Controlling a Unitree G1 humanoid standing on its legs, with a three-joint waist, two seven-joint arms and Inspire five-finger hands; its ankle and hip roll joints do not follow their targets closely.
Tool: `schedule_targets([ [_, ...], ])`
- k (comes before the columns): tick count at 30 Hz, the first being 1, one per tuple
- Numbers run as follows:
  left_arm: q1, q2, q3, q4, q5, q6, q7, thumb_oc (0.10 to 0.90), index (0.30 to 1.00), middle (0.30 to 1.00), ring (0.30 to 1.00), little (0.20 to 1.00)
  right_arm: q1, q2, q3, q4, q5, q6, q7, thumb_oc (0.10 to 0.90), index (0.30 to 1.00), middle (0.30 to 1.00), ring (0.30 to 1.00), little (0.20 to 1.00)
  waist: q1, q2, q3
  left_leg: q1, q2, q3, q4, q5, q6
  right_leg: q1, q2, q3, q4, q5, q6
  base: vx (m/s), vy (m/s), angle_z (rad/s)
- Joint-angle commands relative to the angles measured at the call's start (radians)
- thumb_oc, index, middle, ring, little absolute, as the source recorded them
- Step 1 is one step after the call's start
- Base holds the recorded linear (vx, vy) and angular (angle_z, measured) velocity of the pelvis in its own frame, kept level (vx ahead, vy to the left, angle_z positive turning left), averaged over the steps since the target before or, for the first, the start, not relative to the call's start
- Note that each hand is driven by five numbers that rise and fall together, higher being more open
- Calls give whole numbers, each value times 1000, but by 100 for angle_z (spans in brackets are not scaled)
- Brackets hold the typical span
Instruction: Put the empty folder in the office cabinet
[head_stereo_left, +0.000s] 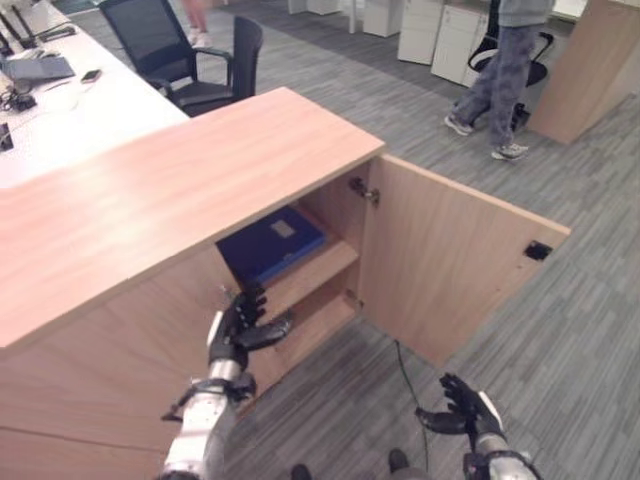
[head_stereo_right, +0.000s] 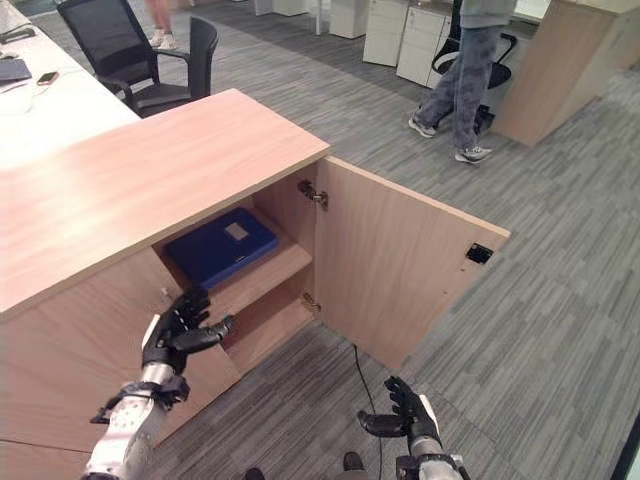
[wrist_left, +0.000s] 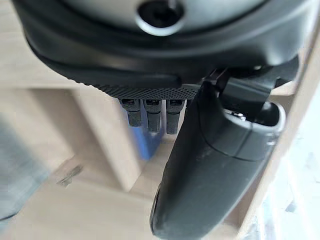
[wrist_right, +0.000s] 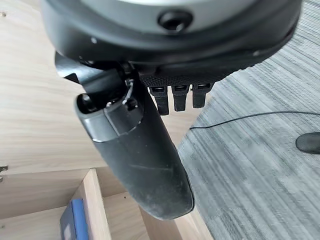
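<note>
A blue folder (head_stereo_left: 272, 243) lies flat on the upper shelf inside the wooden office cabinet (head_stereo_left: 180, 190), and its blue edge (wrist_left: 148, 142) shows past my left fingers. The cabinet door (head_stereo_left: 450, 260) stands wide open to the right. My left hand (head_stereo_left: 240, 325) is open just in front of the shelf, a little below and left of the folder, holding nothing. My right hand (head_stereo_left: 465, 410) hangs open low over the carpet, right of the cabinet and below the open door, empty too.
A person (head_stereo_left: 495, 70) walks on the grey carpet at the back right. A black office chair (head_stereo_left: 185, 55) stands behind the cabinet beside a white desk (head_stereo_left: 70, 100) with small items. White drawer units (head_stereo_left: 440, 35) line the far side.
</note>
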Motion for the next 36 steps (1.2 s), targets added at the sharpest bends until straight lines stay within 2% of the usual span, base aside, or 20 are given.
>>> schedule_targets([
  [1,-52,39,27,-74,3,-62,-116,800,900,900,900,900,-38,-3,-36,-68,-14,-60,6,800,900,900,900,900,21,12,-46,61,26,-46,-2,-102,-62,10,-6,109,-3,23,77,35,-62,2],
  [3,-30,41,24,-77,0,-57,-132,800,900,900,900,900,-36,-8,-34,-63,-14,-59,13,800,900,900,900,900,29,14,-54,60,28,-39,-2,-99,-64,22,-2,110,-36,31,78,23,-94,-4],
  [5,21,41,21,-86,-27,-41,-175,800,900,900,900,900,-36,-18,-27,-51,-12,-60,28,800,900,900,900,900,40,19,-69,63,41,-33,-2,-92,-75,57,25,106,-117,43,76,21,-162,-23],
  [13,83,25,27,-81,-95,-9,-211,800,900,900,900,900,-62,-49,-46,-11,10,-62,17,800,900,900,900,900,47,37,-70,68,79,-51,-2,-69,-99,83,70,120,-142,24,58,8,-119,-17],
  [18,107,42,21,-84,-122,8,-234,800,900,900,900,900,-172,-159,-128,74,29,-75,-52,800,900,900,900,900,63,46,-74,70,102,-68,-2,-51,-111,109,94,104,-149,4,44,20,-99,3],
  [19,106,41,21,-85,-123,8,-234,800,900,900,900,900,-174,-160,-129,76,29,-76,-52,800,900,900,900,900,63,48,-72,70,102,-68,-2,-51,-112,110,94,104,-149,3,43,16,-64,11],
  [22,105,62,7,-86,-131,20,-250,800,900,900,900,900,-247,-249,-191,146,62,-84,-102,800,900,900,900,900,73,49,-70,66,110,-73,-2,-42,-118,123,100,82,-150,-9,40,7,-64,9],
  [23,102,75,-2,-80,-128,21,-256,800,900,900,900,900,-289,-306,-221,183,90,-87,-115,800,900,900,900,900,79,47,-71,64,111,-71,-2,-39,-123,132,102,66,-150,-16,40,11,-54,12],
  [25,97,84,-12,-78,-132,22,-261,800,900,900,900,900,-333,-355,-227,228,109,-87,-116,800,900,900,900,900,81,46,-69,65,112,-70,-2,-38,-126,140,104,53,-150,-19,39,5,-46,24],
  [30,101,94,-35,-70,-133,30,-265,800,900,900,900,900,-436,-408,-184,238,122,-84,-112,800,900,900,900,900,91,41,-70,75,119,-66,-2,-39,-131,151,106,43,-150,-22,37,12,-27,9],
  [36,93,92,-53,-58,-128,33,-260,800,900,900,900,900,-519,-397,-131,220,128,-85,-115,800,900,900,900,900,105,39,-73,76,122,-68,-2,-40,-133,158,109,37,-150,-25,35,9,-9,5],
])
